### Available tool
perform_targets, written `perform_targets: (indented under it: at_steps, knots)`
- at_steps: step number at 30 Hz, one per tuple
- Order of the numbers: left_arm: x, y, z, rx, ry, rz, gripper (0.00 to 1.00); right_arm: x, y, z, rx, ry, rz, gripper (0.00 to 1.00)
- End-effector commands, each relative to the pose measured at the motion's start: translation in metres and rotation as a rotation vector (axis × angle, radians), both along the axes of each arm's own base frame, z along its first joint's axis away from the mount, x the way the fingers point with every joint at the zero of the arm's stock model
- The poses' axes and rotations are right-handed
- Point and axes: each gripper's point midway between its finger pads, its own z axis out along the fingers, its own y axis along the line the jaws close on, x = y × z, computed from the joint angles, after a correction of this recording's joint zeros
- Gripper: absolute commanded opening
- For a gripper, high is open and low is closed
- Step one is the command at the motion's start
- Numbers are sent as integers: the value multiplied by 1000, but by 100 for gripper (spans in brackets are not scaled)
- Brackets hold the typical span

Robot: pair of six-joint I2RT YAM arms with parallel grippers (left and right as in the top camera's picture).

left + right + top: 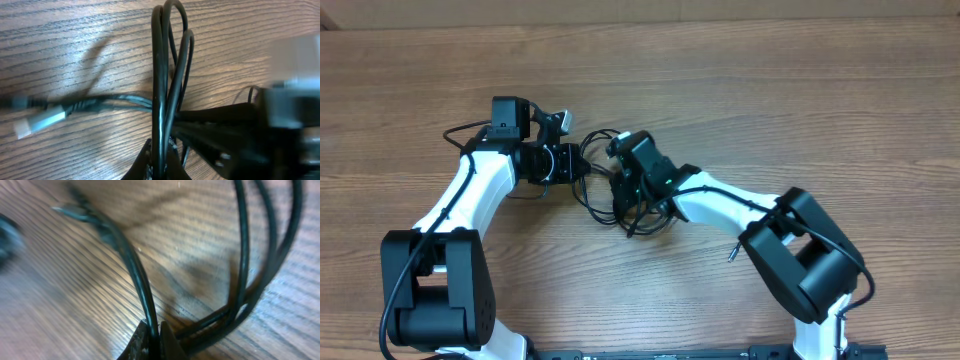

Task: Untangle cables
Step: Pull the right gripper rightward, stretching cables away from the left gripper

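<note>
- Surface [770, 90]: bare wood grain; the whole job sits around its middle, between the two wrists.
- Left arm [480, 185] reaches in from the left and right arm [730, 205] from the right. Their wrists nearly meet, so both are equally close to the work.
- Cables [595, 190]: a dark knot of thin black loops lying on the surface directly between the wrists, spilling a little toward the right arm's side. Strands cross one another and are not yet separated.
- Left jaws: closed on a doubled bundle of cables [160, 100]. In the left wrist view the bundle runs straight away from the jaws and folds back in narrow hairpin loops at the far end.
- Right jaws: closed on a single cord [130, 265], which arcs up and to the left from the jaws. The other strands [245, 255] sweep off to the right of it, near but outside the grip.
- Judgement: the two grips sit close together along one line, so drawing the wrists apart along that line is what would open the knot.
- Plug ends: a pale-tipped one [37, 122] lies flat to the left of the bundle, and a dark one [75, 212], blurred, ends the single cord.
</note>
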Motion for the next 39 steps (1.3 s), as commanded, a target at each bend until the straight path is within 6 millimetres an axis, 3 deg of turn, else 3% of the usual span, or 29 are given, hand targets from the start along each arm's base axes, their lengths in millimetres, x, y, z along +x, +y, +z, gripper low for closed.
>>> perform_targets:
  at_steps: [1, 7, 13, 17, 23, 28, 33, 39]
  knots:
    - [-1, -1, -1, -15, 18, 17, 4, -14, 17, 26, 116, 45, 42, 4]
    - [-2, -1, -1, -16, 23, 21, 4, -17, 18, 35, 167, 96, 22, 4]
    - [-2, -1, -1, -16, 25, 21, 4, -5, 11, 84, 263, 65, -39, 4]
    - [-2, -1, -1, -16, 26, 22, 4, -4, -4, 100, 291, 112, -129, 4]
    - [-2, 1, -3, 1, 27, 29, 4, 0, -45, 88, 262, 260, -318, 4]
    - [-2, 2, -3, 3, 34, 36, 4, 8, -83, 81, 345, 496, -612, 4]
    - [-3, 2, -3, 3, 36, 36, 4, 8, -106, 90, 453, 670, -621, 4]
    - [-3, 2, -3, 4, 36, 35, 4, -6, -166, 63, 338, 816, -905, 4]
